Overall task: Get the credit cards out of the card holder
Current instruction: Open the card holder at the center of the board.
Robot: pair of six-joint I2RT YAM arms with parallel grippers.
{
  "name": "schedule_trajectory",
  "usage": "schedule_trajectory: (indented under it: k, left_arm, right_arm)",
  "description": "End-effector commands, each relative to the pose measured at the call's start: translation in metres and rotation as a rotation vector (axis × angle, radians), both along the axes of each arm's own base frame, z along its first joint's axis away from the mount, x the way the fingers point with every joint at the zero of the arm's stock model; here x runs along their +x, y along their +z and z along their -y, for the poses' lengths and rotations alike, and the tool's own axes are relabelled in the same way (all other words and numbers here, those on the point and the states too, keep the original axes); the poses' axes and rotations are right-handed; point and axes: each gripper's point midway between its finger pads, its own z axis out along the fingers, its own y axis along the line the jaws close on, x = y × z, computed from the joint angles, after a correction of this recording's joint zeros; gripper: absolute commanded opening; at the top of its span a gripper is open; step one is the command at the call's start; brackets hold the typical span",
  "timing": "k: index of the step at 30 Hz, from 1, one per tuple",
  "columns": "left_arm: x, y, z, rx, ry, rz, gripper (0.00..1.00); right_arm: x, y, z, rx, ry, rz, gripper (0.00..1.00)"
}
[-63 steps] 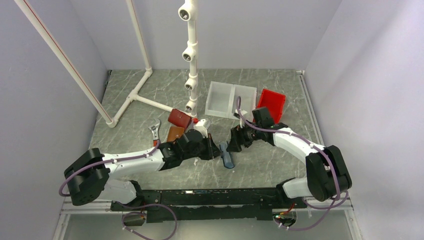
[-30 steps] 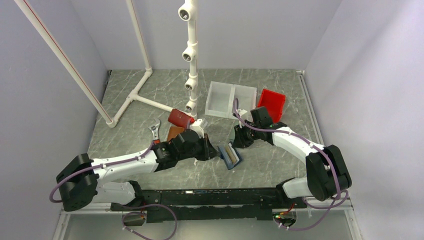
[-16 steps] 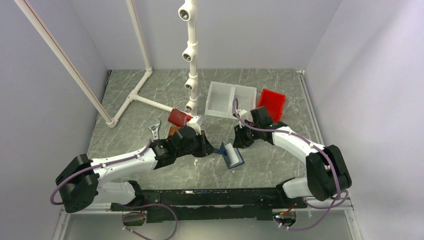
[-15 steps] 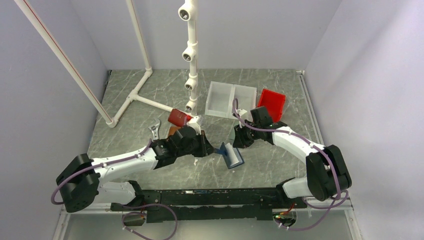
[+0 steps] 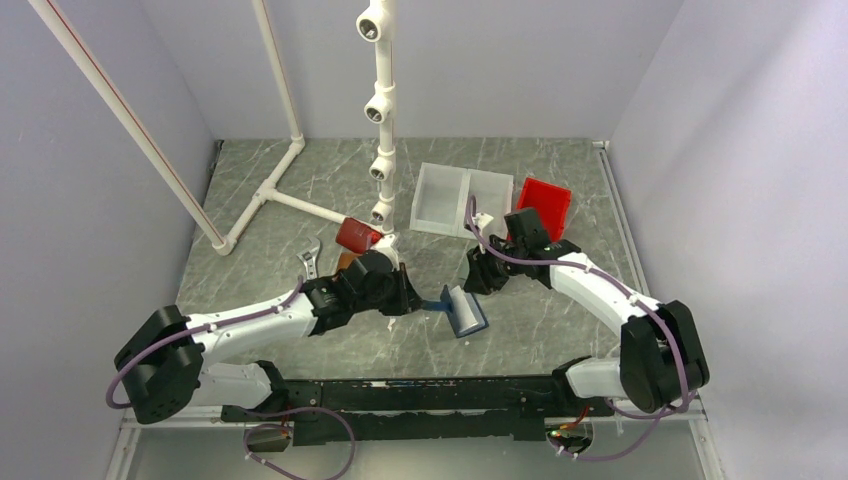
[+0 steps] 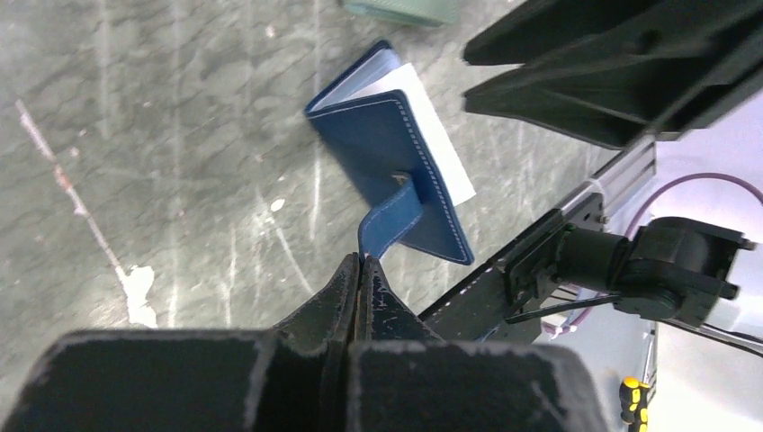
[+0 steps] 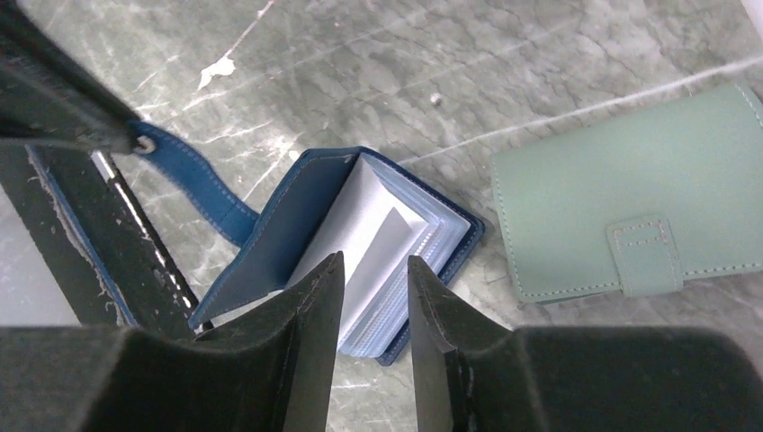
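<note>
Grey-green marbled tabletop [image 5: 560, 335] is carrying the navy card holder [image 5: 462, 312] near its middle, between the two arms. The holder is lying part-open, its white and clear leaves [image 7: 360, 234] fanning upward. The left gripper [image 6: 360, 261] is pinching the tip of the closing strap [image 6: 391, 216], jaws pressed tight on it, so the holder is sitting just past its fingertips. The right gripper [image 7: 376, 265] is hovering directly over the leaves, jaws slightly parted, gripping nothing. A pale green wallet [image 7: 621, 216] is lying just beside the holder.
</note>
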Motion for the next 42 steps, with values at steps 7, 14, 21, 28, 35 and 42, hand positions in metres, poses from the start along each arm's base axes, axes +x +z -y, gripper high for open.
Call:
schedule_trajectory:
  k: [7,14,21,28,35,42]
  left_arm:
    - [-0.005,-0.048,-0.055,0.196,0.122,-0.12,0.0]
    - [-0.009,-0.072,-0.076,0.296,0.178,-0.182,0.0]
    - [-0.01,-0.078,-0.071,0.295,0.161,-0.203,0.0]
    - [-0.012,-0.085,-0.069,0.303,0.157,-0.229,0.0]
    - [-0.011,-0.081,-0.061,0.279,0.144,-0.241,0.04]
    - [-0.012,-0.069,-0.046,0.155,0.144,-0.249,0.2]
  right_arm:
    - [-0.014,0.03,-0.013,0.1,0.184,0.062,0.38]
    - [-0.015,0.022,-0.015,0.097,0.183,0.024,0.37]
    - [-0.018,0.017,-0.018,0.092,0.195,0.018,0.34]
    - [-0.022,0.004,-0.024,0.05,0.208,-0.006,0.2]
    - [-0.035,-0.003,-0.04,0.044,0.26,-0.037,0.17]
    - [-0.051,-0.006,-0.065,0.079,0.304,-0.107,0.17]
